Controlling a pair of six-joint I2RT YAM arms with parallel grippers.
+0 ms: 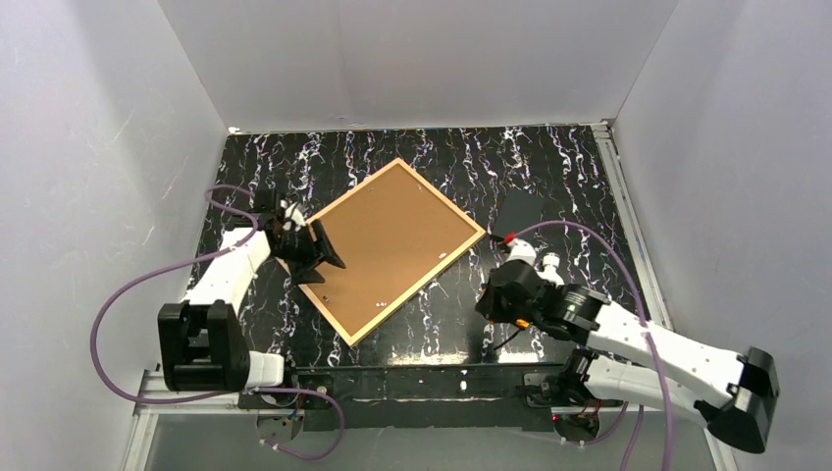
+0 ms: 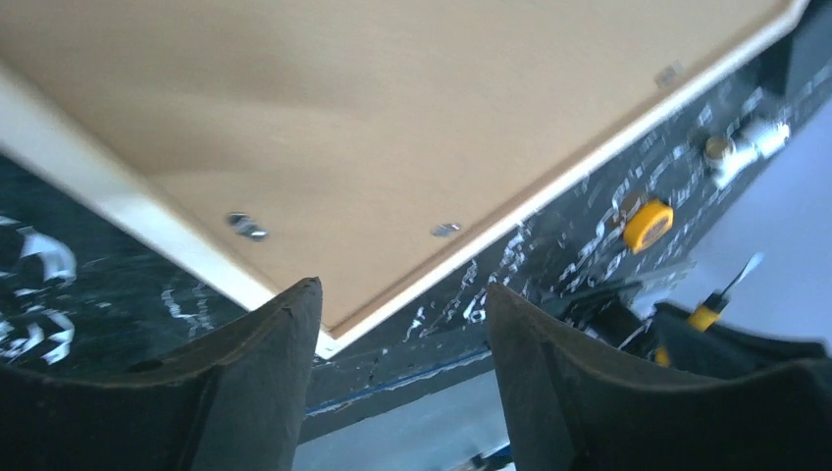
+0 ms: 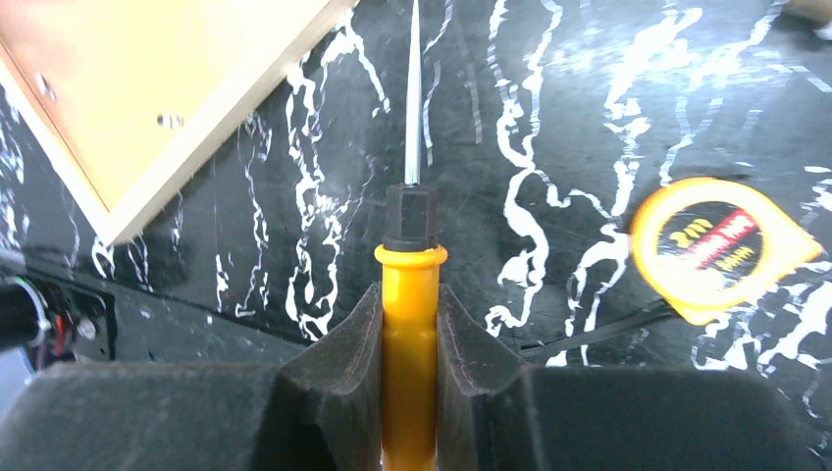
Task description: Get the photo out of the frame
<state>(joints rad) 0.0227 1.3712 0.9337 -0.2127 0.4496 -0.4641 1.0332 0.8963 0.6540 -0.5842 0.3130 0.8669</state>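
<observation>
**A:** Black marbled desk (image 1: 549, 167), white walls all round. Mid-desk, cornerwise, lies the frame (image 2: 78, 165). The photo (image 1: 397, 240) is inside, face down (only brown backing shows).

**B:** Grippers?

**A:** The left gripper (image 2: 402, 294) has its jaws apart over the frame's left side, probably to steady it. The right gripper (image 3: 407, 294) is clamped on a screwdriver (image 3: 410, 257) toward the desk's near right corner. That's for the tabs (image 2: 245, 226), I'd guess.

Frame (image 1: 420, 287) mid tabletop (image 1: 549, 167), backing board (image 1: 392, 245) up. Left gripper (image 1: 316, 253) at frame's left edge. Right gripper (image 3: 408, 304), screwdriver (image 3: 409, 226) in it, right of frame; tape measure (image 3: 721, 247) beside.
</observation>
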